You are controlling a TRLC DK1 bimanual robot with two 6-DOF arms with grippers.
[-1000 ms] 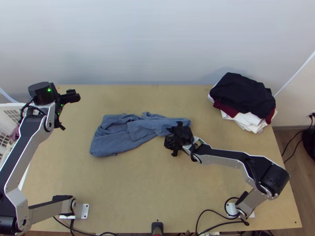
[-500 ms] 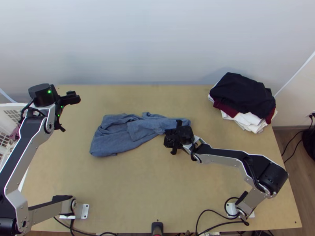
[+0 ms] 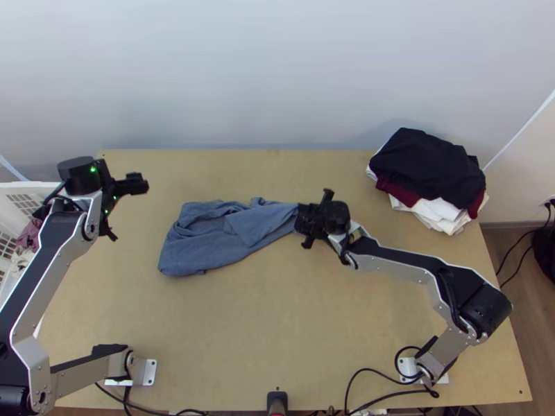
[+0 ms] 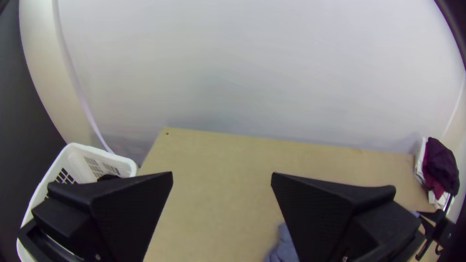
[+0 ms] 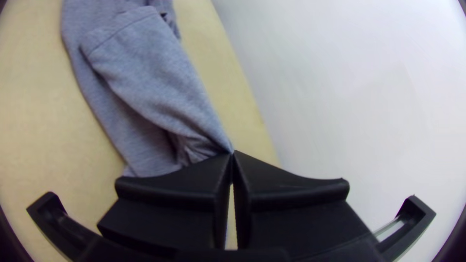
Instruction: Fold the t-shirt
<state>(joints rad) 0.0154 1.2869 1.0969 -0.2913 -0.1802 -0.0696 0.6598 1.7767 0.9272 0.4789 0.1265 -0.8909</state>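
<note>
A blue-grey cloth t-shirt [image 3: 208,253] is lying bunched on the light wooden table [image 3: 277,333], the black right gripper [image 3: 299,218] is pinching one end, the black left gripper [image 3: 130,210] is hanging with fingers apart

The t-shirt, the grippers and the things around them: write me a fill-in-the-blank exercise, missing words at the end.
The ____ gripper pinches the t-shirt.
The left gripper has its fingers ____.
The laundry basket is ____.
The clothes pile lies by the table's far ____ corner.

Missing words: right; apart; white; right.
</note>
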